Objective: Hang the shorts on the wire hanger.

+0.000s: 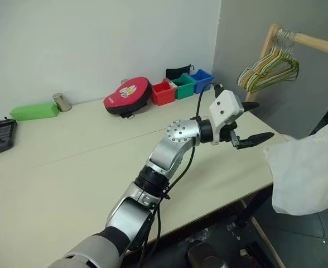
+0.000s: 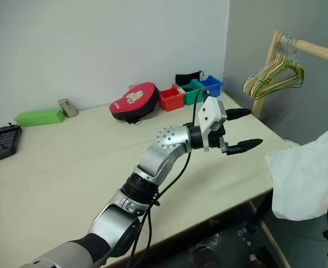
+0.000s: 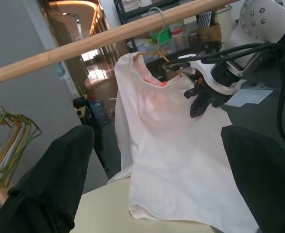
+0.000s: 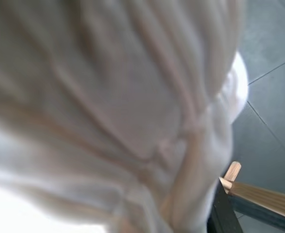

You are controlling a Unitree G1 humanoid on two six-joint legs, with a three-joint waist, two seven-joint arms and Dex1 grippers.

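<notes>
No words, numbers or brand marks can be read anywhere. The red round pouch (image 1: 128, 96) on the bench (image 1: 69, 167) carries a printed picture, too small to make out.

Cream table (image 1: 69, 167) bearing green block (image 1: 34, 111), metal can (image 1: 61, 102), red pouch (image 1: 127, 95), coloured bins (image 1: 181, 86), handheld device (image 1: 0, 135).

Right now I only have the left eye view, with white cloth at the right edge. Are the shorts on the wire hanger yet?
Observer: Yes. The left wrist view shows the shorts draped from the wire hanger, and its hook looks caught over the wooden rail.
Operator: Where is the right claw?
Observer: The right claw is at the waistband just below the hanger, closed. I cannot tell whether it grips anything.
</notes>
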